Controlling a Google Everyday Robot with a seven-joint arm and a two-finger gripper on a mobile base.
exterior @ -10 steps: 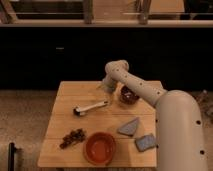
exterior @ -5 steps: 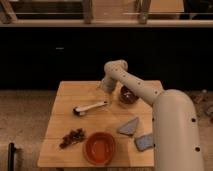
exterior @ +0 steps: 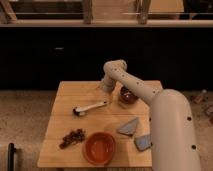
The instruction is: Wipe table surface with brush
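Note:
The brush (exterior: 91, 107) lies flat on the table surface (exterior: 65, 95), left of centre, with its cream handle pointing right and its small dark head at the left end. My gripper (exterior: 104, 89) hangs from the arm's wrist at the table's back middle. It is just above and behind the right end of the brush handle. Whether it touches the handle cannot be told.
A dark bowl (exterior: 127, 95) stands right of the gripper. An orange bowl (exterior: 99, 147) sits at the front. A dark cluster of small pieces (exterior: 73, 137) lies at the front left. A grey folded cloth (exterior: 129, 126) and a grey sponge (exterior: 142, 142) lie at the front right. My arm (exterior: 170, 125) covers the table's right edge.

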